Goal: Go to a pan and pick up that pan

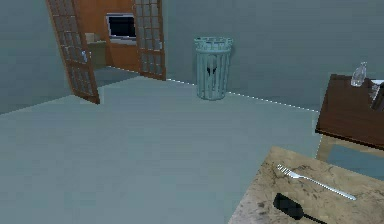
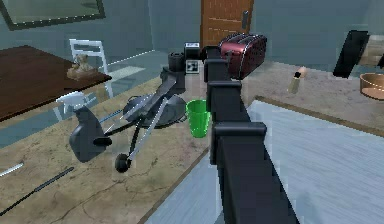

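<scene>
Approach step in hand. The gripper [image 2: 112, 148] hangs over the counter [image 2: 170, 176]; finger state and load cannot be told. A brown round vessel [image 2: 374, 86], possibly the pan, sits at the arm side view's right edge. The next move likely calls for shifting toward it.

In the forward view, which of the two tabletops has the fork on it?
The pale stone countertop at the bottom, with the fork; the dark wooden table behind carries a bottle.

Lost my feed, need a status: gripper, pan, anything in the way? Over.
Gripper out at the counter, load cannot be told. Grey rounded thing by it, maybe the pan. Green cup beside the arm.
</scene>
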{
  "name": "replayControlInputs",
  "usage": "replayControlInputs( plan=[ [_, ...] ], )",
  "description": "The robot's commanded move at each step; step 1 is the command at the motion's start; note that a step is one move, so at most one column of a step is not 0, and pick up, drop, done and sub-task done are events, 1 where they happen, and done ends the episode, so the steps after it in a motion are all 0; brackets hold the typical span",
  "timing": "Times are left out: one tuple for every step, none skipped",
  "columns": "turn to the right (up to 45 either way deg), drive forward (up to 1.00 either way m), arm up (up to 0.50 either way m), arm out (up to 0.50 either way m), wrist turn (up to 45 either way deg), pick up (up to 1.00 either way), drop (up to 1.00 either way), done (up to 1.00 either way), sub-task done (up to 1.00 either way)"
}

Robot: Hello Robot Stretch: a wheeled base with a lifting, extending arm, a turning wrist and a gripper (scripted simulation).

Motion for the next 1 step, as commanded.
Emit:
replayControlInputs(
  plan=[
    [0.0,0.0,0.0,0.0,45.0,0.0,0.0,0.0,0.0]
  ],
)
